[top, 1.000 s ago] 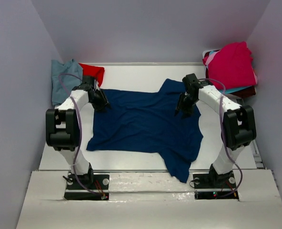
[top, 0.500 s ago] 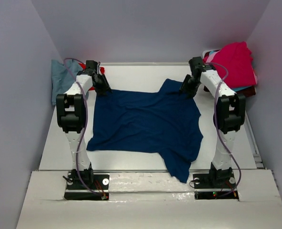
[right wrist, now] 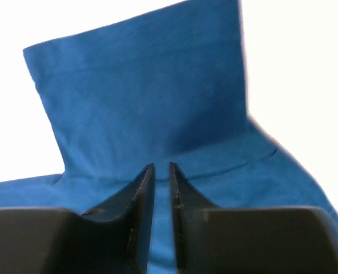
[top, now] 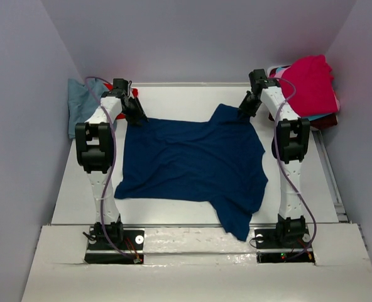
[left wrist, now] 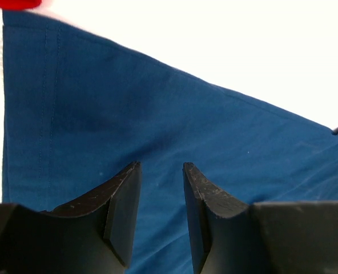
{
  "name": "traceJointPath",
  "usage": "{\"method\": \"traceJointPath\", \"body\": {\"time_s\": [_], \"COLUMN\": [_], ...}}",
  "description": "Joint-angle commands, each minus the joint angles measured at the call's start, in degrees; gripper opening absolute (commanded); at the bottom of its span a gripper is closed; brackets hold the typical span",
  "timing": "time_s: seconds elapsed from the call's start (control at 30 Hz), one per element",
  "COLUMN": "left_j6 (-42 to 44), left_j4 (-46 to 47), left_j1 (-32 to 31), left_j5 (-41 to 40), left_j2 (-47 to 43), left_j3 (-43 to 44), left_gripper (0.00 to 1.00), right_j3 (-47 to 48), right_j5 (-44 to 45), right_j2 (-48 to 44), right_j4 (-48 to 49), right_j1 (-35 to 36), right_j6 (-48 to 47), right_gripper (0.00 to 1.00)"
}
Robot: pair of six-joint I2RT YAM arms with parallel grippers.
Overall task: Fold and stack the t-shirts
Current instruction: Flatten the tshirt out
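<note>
Sprawling navy t-shirt (top: 192, 163), wrist views show left pincer (left wrist: 161, 166) half-wide, right pincer (right wrist: 161, 165) slit-narrow, grip unclear

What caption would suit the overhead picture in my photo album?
Left gripper and right gripper poised at the far edge of a navy t-shirt spread on a white table.
</note>
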Motion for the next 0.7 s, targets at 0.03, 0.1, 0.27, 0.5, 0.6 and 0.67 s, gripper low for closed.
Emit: {"method": "traceJointPath", "body": {"time_s": [0.03,0.1,0.27,0.5,0.6,0.67], "left_j6": [0.8,0.7,1.5,2.6,2.7,2.8], "left_j4": [-2.1,-2.3,-3.5,-5.1,-6.0,-6.4], "left_j1": [0.2,0.2,0.2,0.2,-0.3,-0.4], "left_j5": [1.7,1.9,1.6,0.7,0.8,0.7], "left_j2": [-3.5,-4.4,-5.5,-6.9,-7.0,-7.0], "left_j3": [1.5,1.1,0.8,0.2,1.1,1.5], "left_gripper": [0.46,0.46,0.46,0.46,0.46,0.46], "right_j3": [3.3,3.8,6.4,7.9,10.0,10.3], "right_j5": [0.8,1.3,2.2,0.7,-2.0,-3.5], "right_j2": [2.0,3.2,6.2,9.2,11.6,12.6], "right_j4": [1.7,2.1,2.3,5.4,5.7,6.9], "right_j1": [-2.1,-2.1,-2.1,-2.1,-2.1,-2.1], "right_j6": [0.9,0.6,-0.9,-4.5,-6.0,-7.3], "right_gripper": [0.12,0.09,0.07,0.08,0.09,0.11]}}
